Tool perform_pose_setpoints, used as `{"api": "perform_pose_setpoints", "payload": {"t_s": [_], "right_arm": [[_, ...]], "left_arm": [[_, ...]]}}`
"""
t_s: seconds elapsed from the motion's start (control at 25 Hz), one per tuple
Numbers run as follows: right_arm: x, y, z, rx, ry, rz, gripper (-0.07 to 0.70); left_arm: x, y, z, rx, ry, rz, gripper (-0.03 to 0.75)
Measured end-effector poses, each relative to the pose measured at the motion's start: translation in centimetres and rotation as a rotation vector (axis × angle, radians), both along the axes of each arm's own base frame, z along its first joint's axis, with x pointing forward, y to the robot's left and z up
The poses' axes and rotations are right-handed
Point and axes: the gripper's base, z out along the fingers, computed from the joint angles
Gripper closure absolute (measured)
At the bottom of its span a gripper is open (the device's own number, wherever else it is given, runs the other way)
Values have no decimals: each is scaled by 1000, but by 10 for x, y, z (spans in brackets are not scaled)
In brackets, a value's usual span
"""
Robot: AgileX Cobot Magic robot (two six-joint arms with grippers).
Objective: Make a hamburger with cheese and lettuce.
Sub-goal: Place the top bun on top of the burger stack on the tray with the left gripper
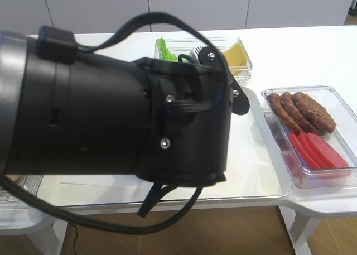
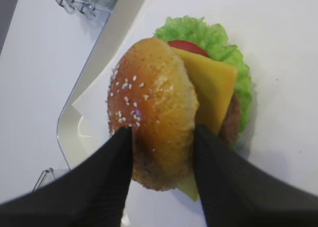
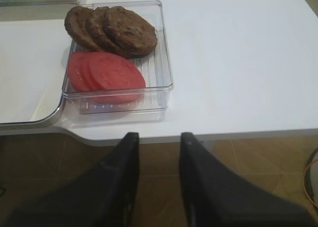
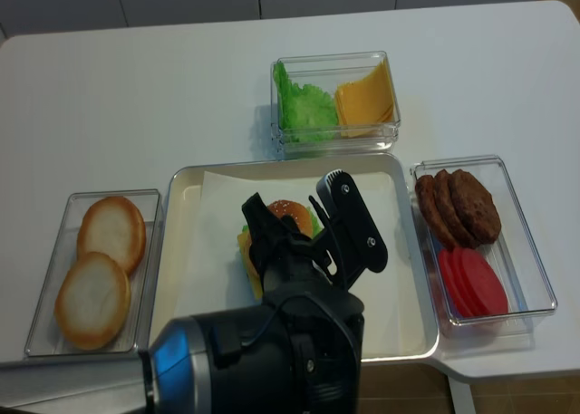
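Observation:
The hamburger (image 2: 218, 93) lies on white paper in the tray (image 4: 186, 251). It is a stack of frilly green lettuce (image 2: 198, 31), a red tomato slice, a brown patty (image 2: 232, 125) and a square yellow cheese (image 2: 213, 85). My left gripper (image 2: 161, 137) is shut on the golden sesame bun top (image 2: 149, 108) and holds it tilted over the stack's left side. The stack also shows in the realsense view (image 4: 283, 216). My right gripper (image 3: 159, 137) is open and empty, off the table's front edge, over the floor.
A clear bin (image 4: 471, 305) at the right holds loose patties (image 3: 114, 28) and tomato slices (image 3: 107, 73). A bin (image 4: 335, 142) at the back holds loose lettuce and a cheese pile. Pale bun halves (image 4: 100, 269) lie in a bin at the left. The left arm (image 1: 111, 121) blocks much of the exterior high view.

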Motion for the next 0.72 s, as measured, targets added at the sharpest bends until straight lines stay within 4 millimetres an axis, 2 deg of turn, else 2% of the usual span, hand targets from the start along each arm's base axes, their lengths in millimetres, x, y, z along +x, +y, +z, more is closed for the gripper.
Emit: {"api": "perform_pose_setpoints", "payload": {"t_s": [0.72], "right_arm": [[0, 0, 0, 0, 0, 0, 419]], "left_arm": [[-3, 0, -3, -24, 44, 18, 409]]}}
